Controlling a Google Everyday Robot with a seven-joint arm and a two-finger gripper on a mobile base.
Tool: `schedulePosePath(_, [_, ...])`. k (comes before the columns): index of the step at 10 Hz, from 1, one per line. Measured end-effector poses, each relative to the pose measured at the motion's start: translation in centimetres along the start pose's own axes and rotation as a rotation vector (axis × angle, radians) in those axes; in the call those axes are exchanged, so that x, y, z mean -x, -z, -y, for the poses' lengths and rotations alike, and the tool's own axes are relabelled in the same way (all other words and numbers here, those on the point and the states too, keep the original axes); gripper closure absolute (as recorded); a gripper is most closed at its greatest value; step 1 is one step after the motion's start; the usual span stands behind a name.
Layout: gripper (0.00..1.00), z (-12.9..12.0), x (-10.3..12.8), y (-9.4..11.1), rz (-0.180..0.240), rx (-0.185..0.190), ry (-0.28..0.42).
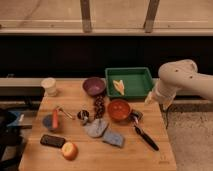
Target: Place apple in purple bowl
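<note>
Apple (69, 150) front-left; grapes (99, 105) before purple bowl (94, 86); claw (150, 98) right of green tray (129, 70), state unclear.

Warm, dim indoor light is falling from above onto the worktop (150, 157), giving the wood a yellow-orange cast. The band behind the worktop is sitting in near-black shadow, while the strip along the top of the view is glowing pale and washed out. Short soft shadows are pooling close under the things on the wood. The arm (182, 77) is catching the most light, its upper side showing a soft, dull beige. The gripper (149, 98), hanging at the worktop's right edge beside the green tray (137, 82), is showing pale. The lower left corner is sinking into dark.
</note>
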Motion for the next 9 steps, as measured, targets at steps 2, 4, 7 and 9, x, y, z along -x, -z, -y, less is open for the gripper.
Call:
schedulePosePath(2, [0.37,0.0,0.0,0.0,0.0,0.0,0.0])
schedulePosePath(4, [0.37,-0.1,-0.1,0.0,0.002,0.002,0.002])
schedulePosePath(7, [0.37,-3.0,-1.2,-0.3,0.009,0.013,0.082])
schedulePosePath(9, [0.37,-6.5,-1.8,-0.2,0.011,0.038,0.154])
